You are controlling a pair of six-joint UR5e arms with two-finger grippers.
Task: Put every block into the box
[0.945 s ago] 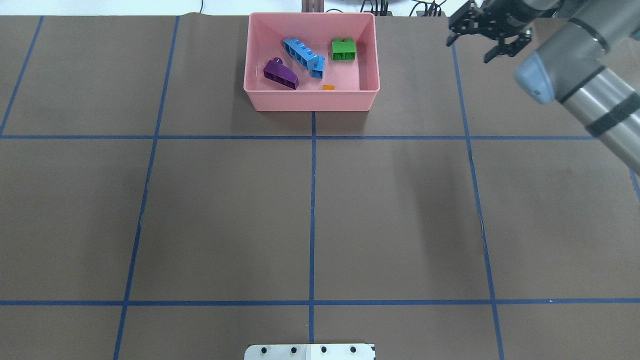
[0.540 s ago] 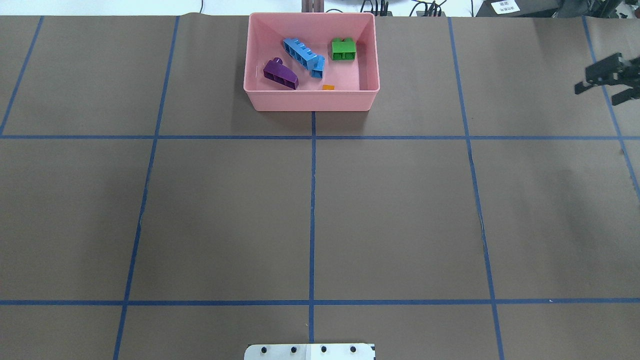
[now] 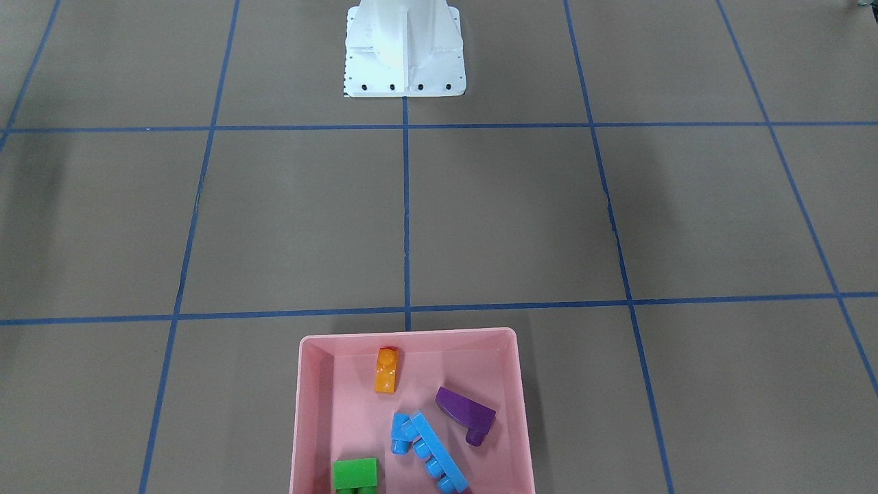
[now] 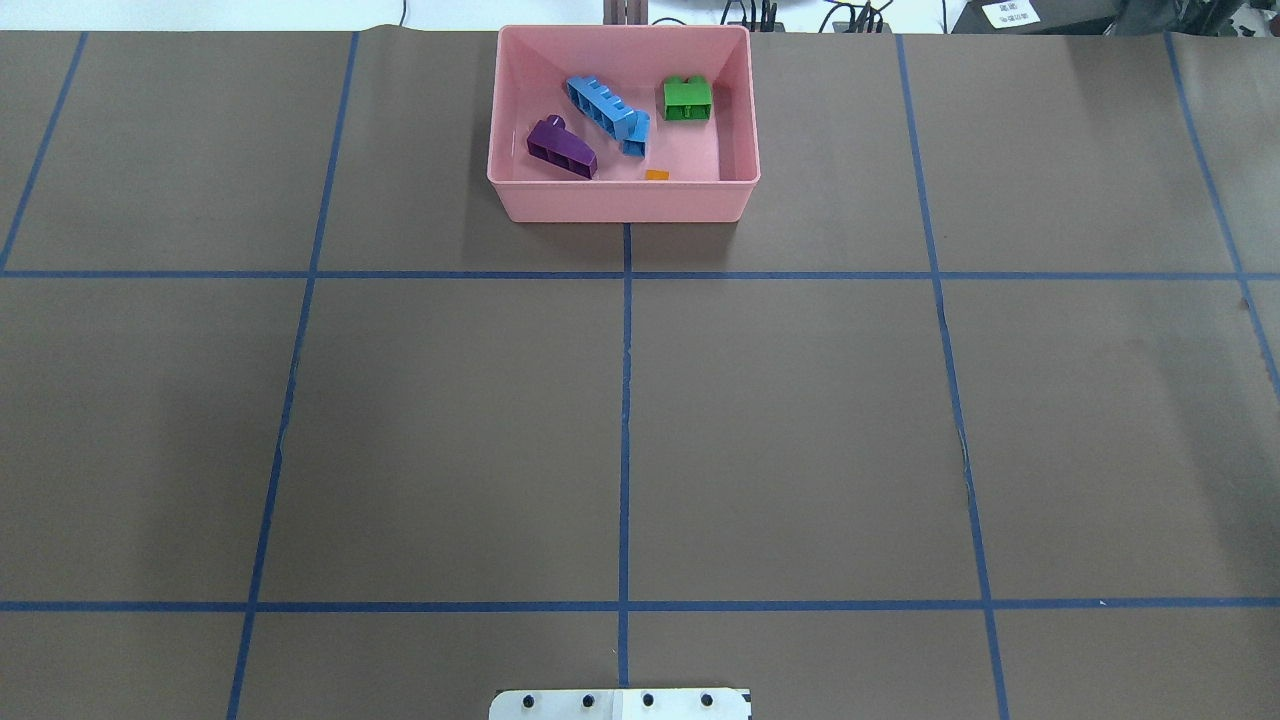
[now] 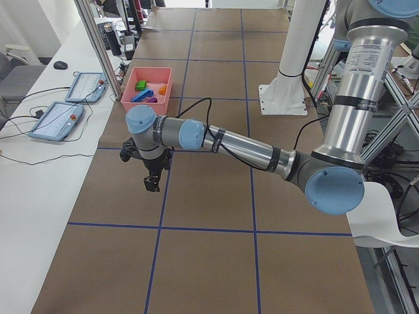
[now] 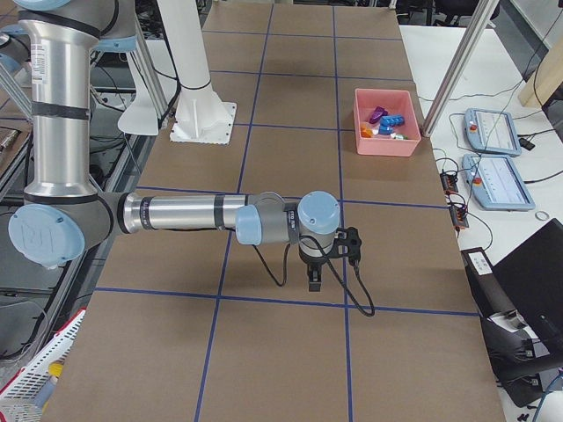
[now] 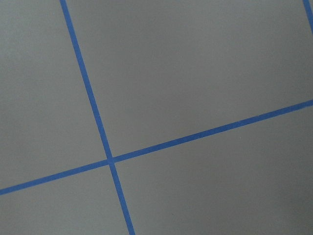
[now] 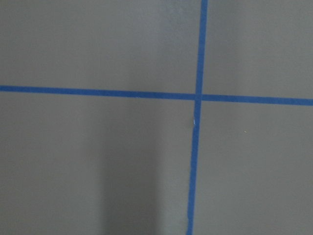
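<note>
The shallow pale pink plastic box [image 4: 620, 205], low-walled and round-cornered, sits on the brown paper-covered desk [image 4: 800, 420] at the edge farthest from the robot, in line with the middle one of the blue tape lines [image 4: 625, 420]. All five studded plastic bricks lie inside it. The orange sloped brick [image 3: 386, 370] is close to the wall nearest the robot. The purple wedge brick [image 3: 465, 408] lies on its side. The long blue four-stud brick [image 3: 439, 456] lies aslant, with the small blue one-stud brick [image 3: 400, 432] right against its nearer end. The bright green brick [image 3: 354, 473] rests apart from them, toward a far corner. The left tool [image 5: 152, 183] and the right tool [image 6: 314, 280] each hang over the desk near a tape crossing, well apart from the box. For both, the fingers are apart.
</note>
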